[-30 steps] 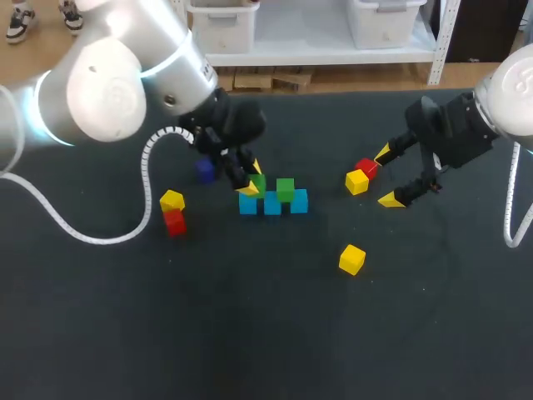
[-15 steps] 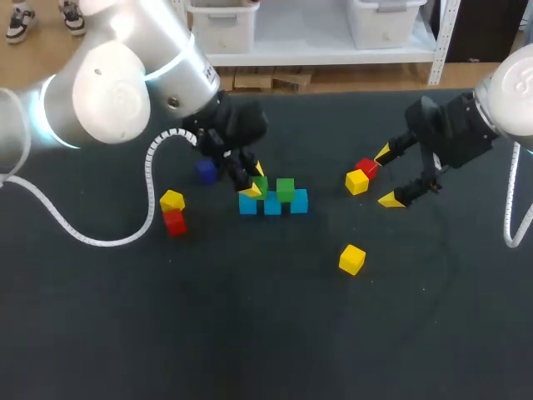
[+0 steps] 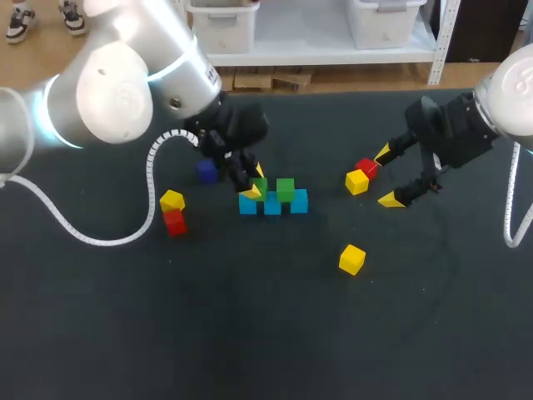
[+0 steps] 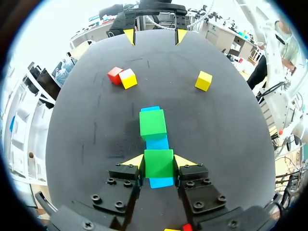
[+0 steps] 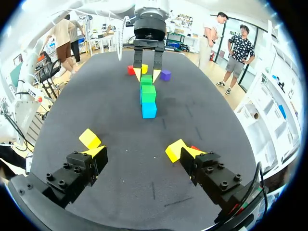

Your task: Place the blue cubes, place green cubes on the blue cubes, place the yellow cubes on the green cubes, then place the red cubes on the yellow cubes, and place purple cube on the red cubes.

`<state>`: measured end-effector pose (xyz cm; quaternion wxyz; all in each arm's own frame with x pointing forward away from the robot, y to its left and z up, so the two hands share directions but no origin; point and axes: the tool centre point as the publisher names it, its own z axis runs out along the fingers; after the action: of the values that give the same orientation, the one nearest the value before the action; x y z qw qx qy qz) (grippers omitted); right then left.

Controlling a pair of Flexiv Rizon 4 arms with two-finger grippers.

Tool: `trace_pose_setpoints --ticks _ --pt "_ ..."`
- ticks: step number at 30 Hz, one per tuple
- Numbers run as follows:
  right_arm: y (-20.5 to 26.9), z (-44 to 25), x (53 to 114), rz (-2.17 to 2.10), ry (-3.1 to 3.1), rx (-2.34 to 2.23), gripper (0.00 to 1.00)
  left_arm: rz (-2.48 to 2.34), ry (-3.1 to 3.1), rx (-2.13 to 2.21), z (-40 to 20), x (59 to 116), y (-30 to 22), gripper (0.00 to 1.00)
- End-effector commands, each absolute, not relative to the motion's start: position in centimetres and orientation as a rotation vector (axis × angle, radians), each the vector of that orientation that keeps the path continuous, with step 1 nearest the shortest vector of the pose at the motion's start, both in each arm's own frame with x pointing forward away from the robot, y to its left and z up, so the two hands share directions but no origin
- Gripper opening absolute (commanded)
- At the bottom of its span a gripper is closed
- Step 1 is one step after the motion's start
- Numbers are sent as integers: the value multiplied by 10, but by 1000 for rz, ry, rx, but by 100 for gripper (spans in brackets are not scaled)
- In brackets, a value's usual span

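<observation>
Dark table mat, cubes scattered about. Left gripper (image 3: 253,181) is clamped on a small green cube (image 4: 159,164), both yellow tips against its sides. That cube already sits on the row of blue cubes (image 3: 273,202) right under the fingers, and the row runs straight out ahead, carrying a second green cube (image 3: 286,189). So yellow's the next layer, I reckon. Right gripper (image 3: 388,177) is spread wide, holding nothing. A small yellow cube (image 3: 356,182), touching a red cube (image 3: 366,167), lies just ahead of it by one finger, so that arm's clearly nearer.
</observation>
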<state>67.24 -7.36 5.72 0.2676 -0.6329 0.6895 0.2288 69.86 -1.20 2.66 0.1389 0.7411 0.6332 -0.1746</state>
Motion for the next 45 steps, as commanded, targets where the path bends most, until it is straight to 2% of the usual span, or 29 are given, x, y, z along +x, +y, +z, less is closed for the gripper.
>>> trace_pose_setpoints --ticks 1,38,39,42,45 --pt "-74 57 673 620 1858 -1707 100 -514 1830 2151 25 703 -13 0" --pt "-74 57 673 620 1858 -1707 100 -525 1852 2148 21 703 -10 0" --pt "-74 57 673 620 1858 -1707 100 -525 1853 2147 21 703 -10 4" --pt "-74 57 673 620 1858 -1707 100 -526 1855 2149 21 703 -10 26" --pt "-74 57 673 620 1858 -1707 100 -527 1855 2151 21 703 -10 31"
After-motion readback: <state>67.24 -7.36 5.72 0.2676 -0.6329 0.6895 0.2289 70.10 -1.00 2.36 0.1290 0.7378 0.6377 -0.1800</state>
